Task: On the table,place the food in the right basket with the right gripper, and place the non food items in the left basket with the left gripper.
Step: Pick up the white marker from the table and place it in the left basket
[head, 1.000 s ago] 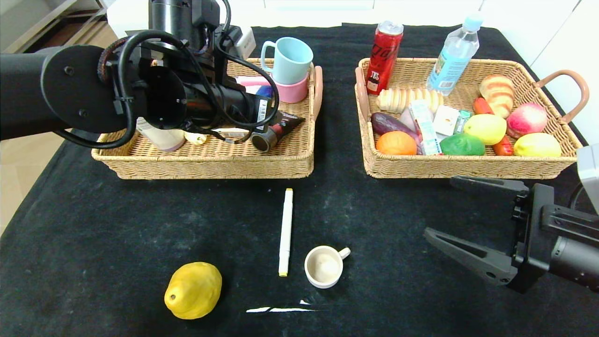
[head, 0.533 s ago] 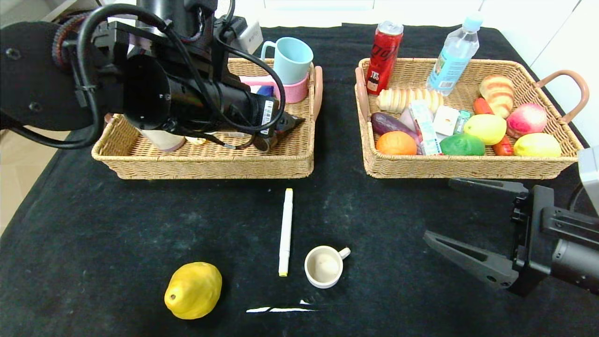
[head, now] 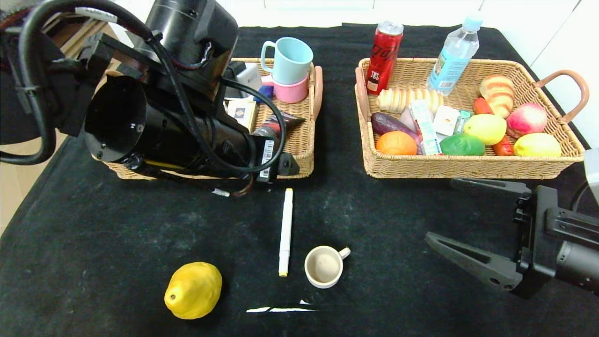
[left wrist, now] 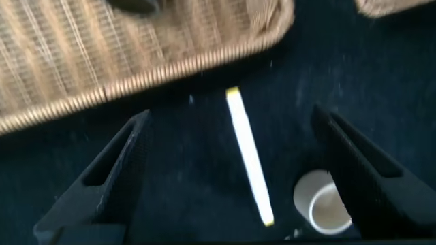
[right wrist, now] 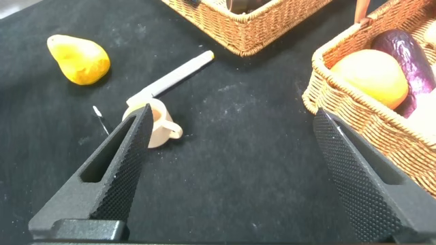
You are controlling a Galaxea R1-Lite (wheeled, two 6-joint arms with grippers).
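The black and red cosmetic tube [head: 281, 122] lies in the left basket [head: 299, 161]. My left arm hangs over that basket's front edge. The left gripper [left wrist: 230, 116] is open and empty above the table [head: 117, 234], with the white marker pen [head: 285, 231] between its fingers in the left wrist view [left wrist: 248, 156]. The cream cup [head: 324, 266] stands beside the pen and also shows in the left wrist view [left wrist: 321, 203]. The bumpy yellow fruit [head: 193, 290] lies at the front left. My right gripper [head: 440, 208] is open and empty in front of the right basket [head: 468, 166], which holds a lemon [head: 537, 145].
A blue mug stacked on a pink one [head: 288, 61] stands at the back of the left basket. A red can [head: 383, 56] and a water bottle [head: 453, 54] stand at the back of the right basket. A white scuff [head: 281, 309] marks the cloth near the front edge.
My left arm has swung back from over the left basket toward me, to its front edge above the pen. The cosmetic tube stays in the basket. The right arm has barely moved.
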